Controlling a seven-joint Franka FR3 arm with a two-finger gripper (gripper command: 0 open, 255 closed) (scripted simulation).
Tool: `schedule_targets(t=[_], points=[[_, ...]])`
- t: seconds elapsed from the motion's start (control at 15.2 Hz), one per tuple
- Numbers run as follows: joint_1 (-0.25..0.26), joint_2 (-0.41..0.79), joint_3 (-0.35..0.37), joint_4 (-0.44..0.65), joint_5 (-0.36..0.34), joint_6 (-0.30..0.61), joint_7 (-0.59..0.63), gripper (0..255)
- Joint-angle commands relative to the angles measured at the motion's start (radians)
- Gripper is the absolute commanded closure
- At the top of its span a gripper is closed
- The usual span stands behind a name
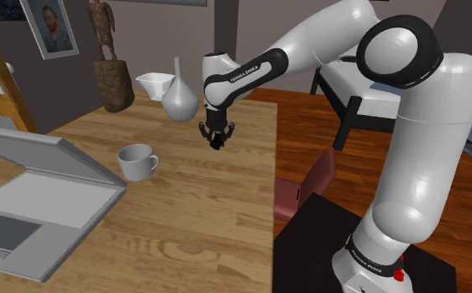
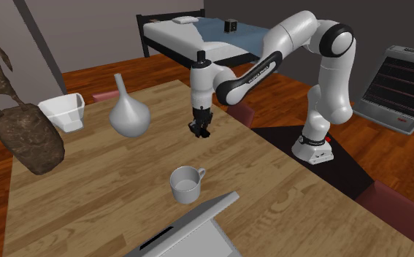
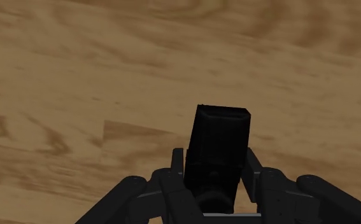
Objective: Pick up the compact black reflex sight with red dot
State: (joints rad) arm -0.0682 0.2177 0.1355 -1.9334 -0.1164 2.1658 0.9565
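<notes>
FRANKA EMIKA, white letters, on arm [image 1: 244,72]

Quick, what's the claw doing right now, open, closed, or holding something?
Claw: closed on the black sight, clasped between its fingers.

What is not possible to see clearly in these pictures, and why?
Sight: red dot and lens not visible, wrist view; its near end is covered by the claw.
Sight, shoulder view: too small, black against black claw.
Laptop: cut off by the shoulder view's left edge.
Statue: cut off by the second exterior view's left edge.
</notes>
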Motion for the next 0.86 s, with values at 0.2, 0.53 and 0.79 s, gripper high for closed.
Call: schedule_targets(t=[0.2,0.53,0.79], points=[[-0.001,-0.027,0.002,0.036,0.008,-0.062,-0.009,255],[-0.002,-0.049,0.003,0.076,0.015,-0.124,-0.016,255],[-0.002,-0.057,0.004,0.094,0.017,-0.150,-0.019,255]])
